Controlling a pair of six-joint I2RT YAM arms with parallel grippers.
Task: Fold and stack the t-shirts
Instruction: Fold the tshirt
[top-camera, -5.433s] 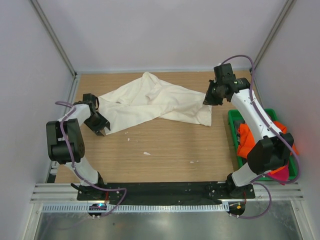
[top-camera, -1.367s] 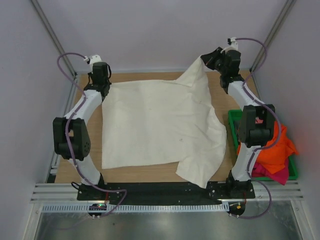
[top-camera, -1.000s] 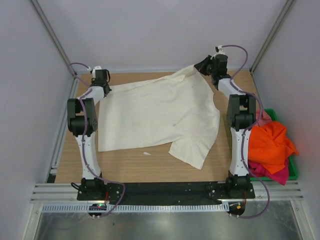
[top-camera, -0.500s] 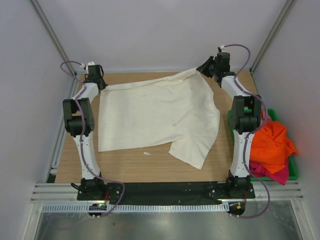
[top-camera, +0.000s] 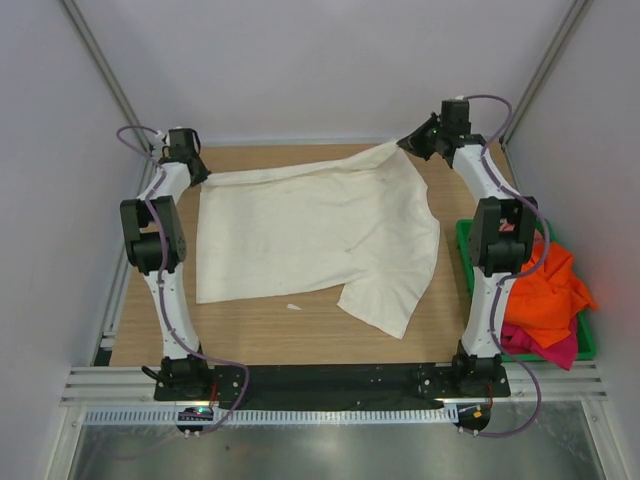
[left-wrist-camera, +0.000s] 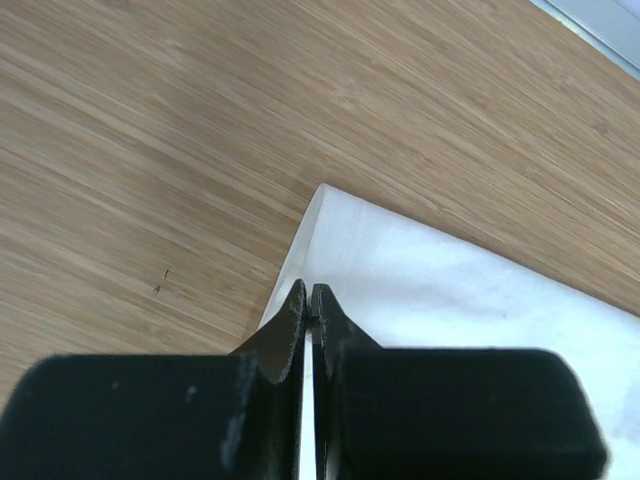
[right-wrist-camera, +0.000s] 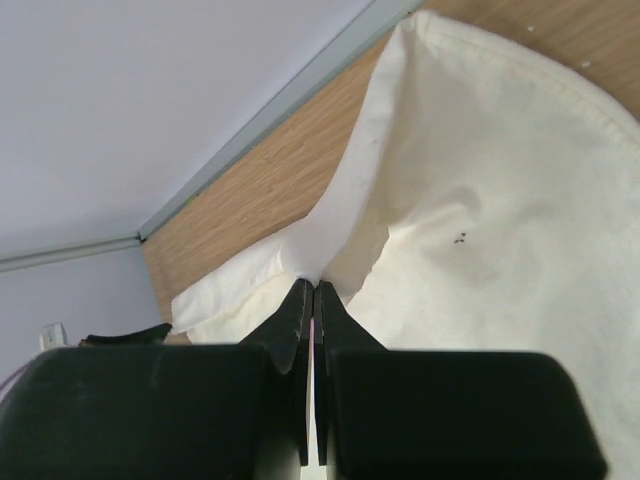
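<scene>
Your left pincer (left-wrist-camera: 308, 300) is pressed shut on the edge of the white shirt (top-camera: 310, 225). The shirt's corner lies flat on the table (top-camera: 330, 325) just beyond its tips. Your right pincer (right-wrist-camera: 310, 292) is likewise closed, on a thin ridge of the same cloth that rises off the wood to meet its tips. The two pinches sit well apart at the shirt's far corners, so the far edge runs stretched between them. The body of the shirt lies spread open behind both pincers, toward the arm bases. This hold looks meant to lay the shirt flat before any fold, since two corners held wide let the cloth draw itself smooth. I'd judge that only partly achieved: the cloth is lifted on the right pincer's side, and the part well behind that pincer lies doubled over and creased. The orange shirt (top-camera: 545, 285) and magenta shirt (top-camera: 562, 350) sit heaped in the bin (top-camera: 463, 245), behind the right pincer beside its arm, so folding has hardly begun. You would probably need to lower both corners, let go, and then flatten the crease. A hasty release could bunch the far edge.
</scene>
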